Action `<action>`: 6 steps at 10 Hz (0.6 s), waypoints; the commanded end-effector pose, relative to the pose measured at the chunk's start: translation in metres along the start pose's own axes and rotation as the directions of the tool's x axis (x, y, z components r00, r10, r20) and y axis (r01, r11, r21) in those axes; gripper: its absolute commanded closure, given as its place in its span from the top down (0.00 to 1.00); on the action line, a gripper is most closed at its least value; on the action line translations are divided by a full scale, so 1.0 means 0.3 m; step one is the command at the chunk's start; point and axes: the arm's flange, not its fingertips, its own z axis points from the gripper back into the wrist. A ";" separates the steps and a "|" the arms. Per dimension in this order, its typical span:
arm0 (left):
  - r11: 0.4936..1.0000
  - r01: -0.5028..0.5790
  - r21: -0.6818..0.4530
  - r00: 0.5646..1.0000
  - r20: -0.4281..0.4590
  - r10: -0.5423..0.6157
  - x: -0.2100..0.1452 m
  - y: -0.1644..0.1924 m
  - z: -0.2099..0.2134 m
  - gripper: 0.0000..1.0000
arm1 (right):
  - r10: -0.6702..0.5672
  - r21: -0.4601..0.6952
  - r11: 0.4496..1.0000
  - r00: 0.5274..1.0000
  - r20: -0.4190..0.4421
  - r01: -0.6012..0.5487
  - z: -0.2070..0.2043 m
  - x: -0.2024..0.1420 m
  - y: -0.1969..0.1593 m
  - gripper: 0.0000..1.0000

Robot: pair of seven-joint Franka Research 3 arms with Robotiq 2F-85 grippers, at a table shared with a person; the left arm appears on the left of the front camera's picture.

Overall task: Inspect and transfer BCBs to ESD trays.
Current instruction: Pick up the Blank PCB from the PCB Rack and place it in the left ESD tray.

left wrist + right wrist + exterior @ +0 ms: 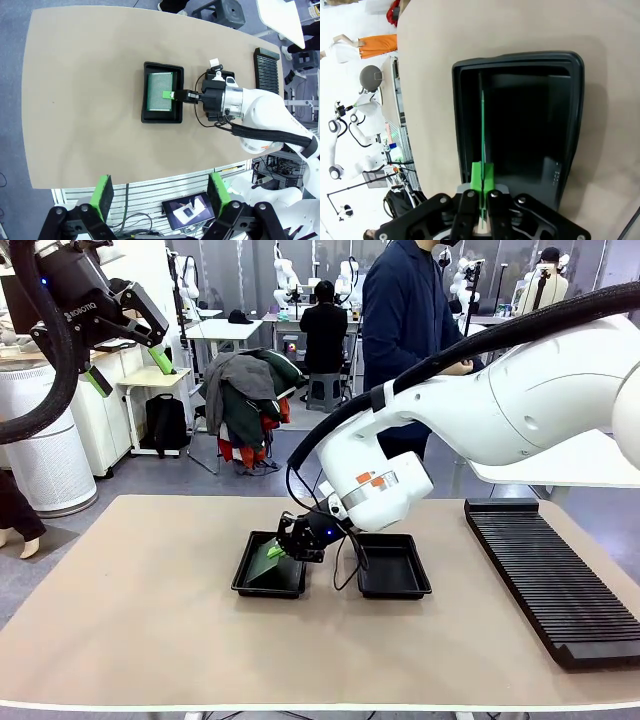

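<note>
Left pincer (128, 372) raised high, fingers spread wide, right arm (520, 400) stretched low across centre, right pincer (278, 552) clamped shut

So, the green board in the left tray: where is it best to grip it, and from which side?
The BCB is thin and nearly fills its tray, so only an edge offers grip. Probably take the middle of the long edge facing the other tray, approached from that side, as the right gripper does now.

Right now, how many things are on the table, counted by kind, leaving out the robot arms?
ESD trays: 2
BCB: 1
Black slotted rack: 1
Total: 4
</note>
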 end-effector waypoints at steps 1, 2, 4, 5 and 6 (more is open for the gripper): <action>1.000 0.006 -0.002 1.000 0.003 -0.006 0.000 0.006 -0.004 1.00 | -0.017 -0.046 0.999 0.999 0.032 0.018 -0.008 0.007 0.039 0.02; 1.000 0.006 -0.002 1.000 0.003 -0.006 0.000 0.006 -0.004 1.00 | 0.000 0.000 1.000 1.000 0.000 0.000 0.000 0.000 0.000 0.02; 1.000 0.006 -0.002 1.000 0.003 -0.006 0.000 0.006 -0.004 1.00 | 0.000 0.000 1.000 1.000 0.000 0.000 0.000 0.000 0.000 0.02; 1.000 0.006 -0.002 1.000 0.003 -0.006 0.000 0.006 -0.004 1.00 | 0.000 0.000 1.000 1.000 0.000 0.000 0.000 0.000 0.000 0.02; 1.000 0.006 -0.002 1.000 0.003 -0.006 0.000 0.006 -0.004 1.00 | 0.000 0.000 1.000 1.000 0.000 0.000 0.000 0.000 0.000 0.02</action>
